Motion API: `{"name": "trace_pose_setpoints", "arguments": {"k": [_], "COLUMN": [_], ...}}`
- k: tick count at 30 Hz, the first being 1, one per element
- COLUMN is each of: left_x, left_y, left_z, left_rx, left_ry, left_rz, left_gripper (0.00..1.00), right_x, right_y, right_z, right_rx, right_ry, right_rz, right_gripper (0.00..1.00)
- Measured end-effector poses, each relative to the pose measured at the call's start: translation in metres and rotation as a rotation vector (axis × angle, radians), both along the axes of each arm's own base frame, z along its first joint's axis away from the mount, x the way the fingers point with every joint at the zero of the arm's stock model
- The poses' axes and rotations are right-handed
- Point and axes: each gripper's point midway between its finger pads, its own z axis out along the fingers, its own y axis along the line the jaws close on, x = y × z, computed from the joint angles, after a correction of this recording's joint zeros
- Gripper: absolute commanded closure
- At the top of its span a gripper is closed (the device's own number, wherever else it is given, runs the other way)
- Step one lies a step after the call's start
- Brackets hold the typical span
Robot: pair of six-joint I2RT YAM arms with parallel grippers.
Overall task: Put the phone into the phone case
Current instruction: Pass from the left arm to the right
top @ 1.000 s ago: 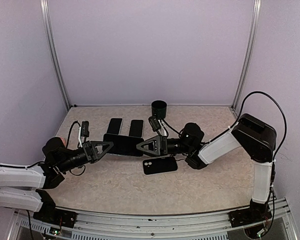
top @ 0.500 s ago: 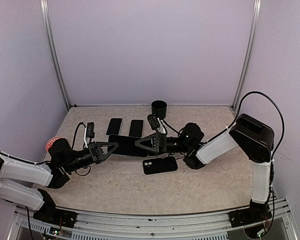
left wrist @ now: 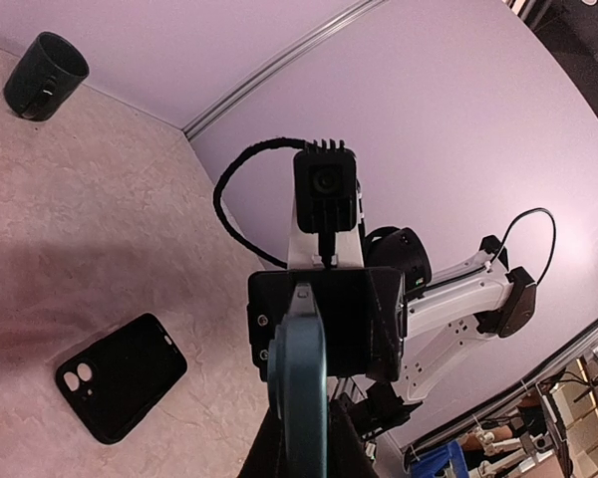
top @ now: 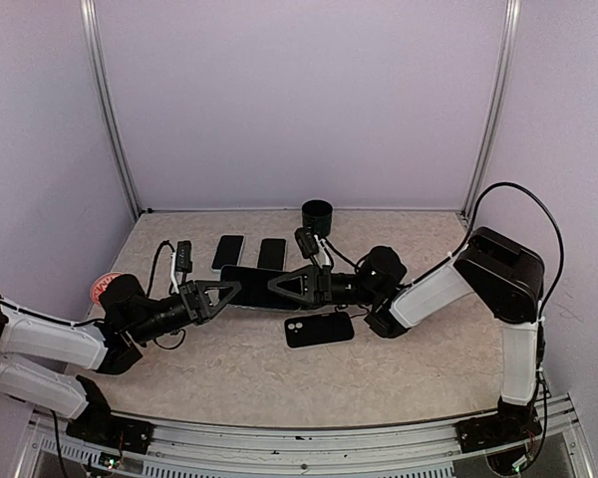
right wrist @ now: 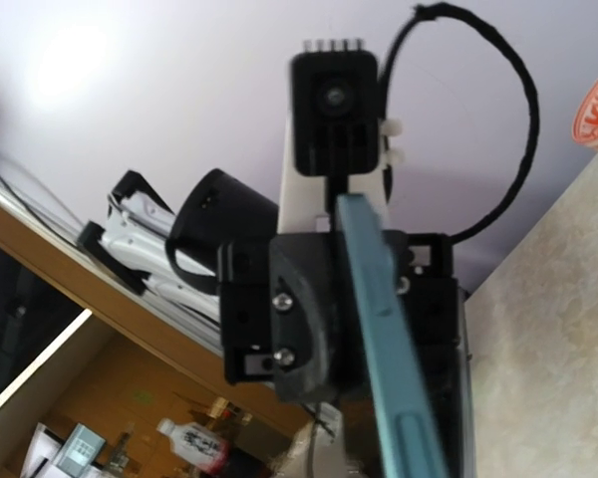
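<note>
Far left, at about 9 o'clock on the pale marbled tabletop (top: 229, 368), there's a small red and white round thing (top: 100, 289) half hidden behind my left arm. My left gripper (top: 224, 293) reaches in toward the middle, clamped down tight on the left end of the slim dark phone with a teal edge (top: 257, 289). From my left wrist cam I see that teal edge (left wrist: 301, 388) running straight out from between my fingers.

The phone spans the gap between my two hands, roughly mid-table. At 12 o'clock from it, two dark flat rectangular slabs (top: 249, 253) lie side by side on the table.

My right gripper (top: 284, 286) comes in from 3 o'clock and overlaps the phone's right end. The right wrist cam shows the phone (right wrist: 384, 319) edge-on, but honestly I can't tell if those jaws have actually closed on it.

The black soft phone case with a camera cutout (top: 319, 329) lies flat on the table at 5 o'clock from the phone, just under my right wrist, not touching the phone. A black round cup (top: 317, 215) stands at 1 o'clock by the back wall.
</note>
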Motion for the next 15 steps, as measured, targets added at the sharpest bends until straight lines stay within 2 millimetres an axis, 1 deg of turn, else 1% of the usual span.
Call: {"name": "trace_pose_setpoints", "arguments": {"k": [6,9,11,14,15], "left_x": [-0.0023,-0.0034,-0.0035,-0.0033,-0.0033], "left_y": [-0.0015,-0.0021,-0.0021,-0.002,-0.002], "left_z": [0.0015,0.0031,0.0037,0.0035,0.0035], "left_rx": [-0.006,-0.011,-0.016,-0.018,-0.018], "left_ry": [-0.002,-0.006,-0.002,0.004,0.004], "left_rz": [-0.011,-0.016,-0.017,-0.016,-0.016], "left_gripper": [1.0,1.0,1.0,1.0,0.98], "right_x": [0.002,0.0028,0.003,0.0036,0.0037], "right_y": [0.0012,0.0014,0.0014,0.0016,0.0016], "right_z": [-0.0065,-0.0079,-0.0077,-0.0086,-0.0087], "right_rx": [-0.008,-0.01,-0.008,-0.01,-0.01], "right_ry": [0.016,0.022,0.014,0.006,0.005], "right_rz": [-0.004,-0.007,-0.009,-0.014,-0.014], "right_gripper": [0.88,0.94,1.0,1.0,1.0]}}
